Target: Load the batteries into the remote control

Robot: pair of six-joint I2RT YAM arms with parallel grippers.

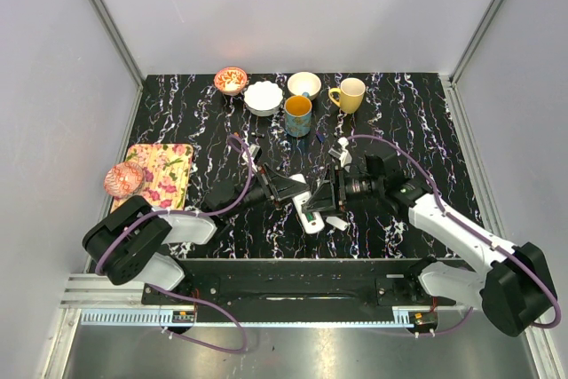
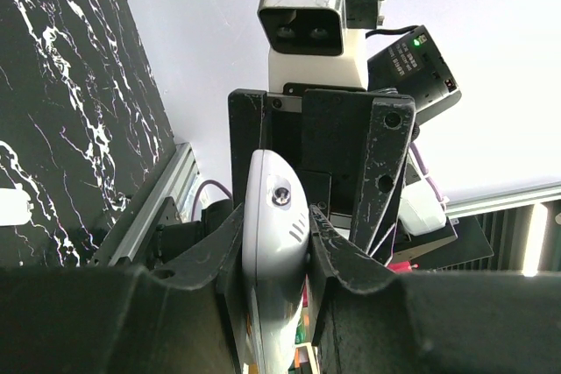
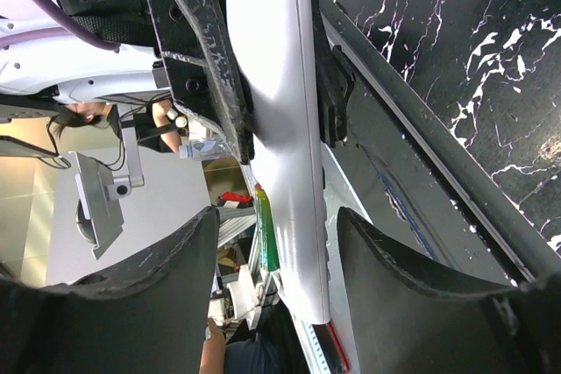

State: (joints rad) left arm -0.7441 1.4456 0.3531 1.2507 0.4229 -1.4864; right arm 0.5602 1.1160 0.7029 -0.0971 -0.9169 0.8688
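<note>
The remote control (image 2: 273, 243) is a slim white bar, clamped edge-on between the fingers of my left gripper (image 2: 276, 216), which is shut on it. In the top view the remote (image 1: 309, 217) hangs tilted over the table's front middle, with the left gripper (image 1: 297, 194) on it. My right gripper (image 3: 276, 225) faces it, jaws open on both sides of the remote's free end (image 3: 280, 129), with a gap on each side. A green strip (image 3: 267, 234), perhaps one of the batteries, lies along the remote; whether it sits in the slot is unclear.
A small white chip (image 1: 336, 222) lies on the black marble table (image 1: 426, 130) beside the remote. Two mugs (image 1: 298, 114) (image 1: 349, 94) and three bowls (image 1: 264, 98) stand at the back. A flowered cloth (image 1: 164, 173) with a pink ball (image 1: 123, 180) lies at the left.
</note>
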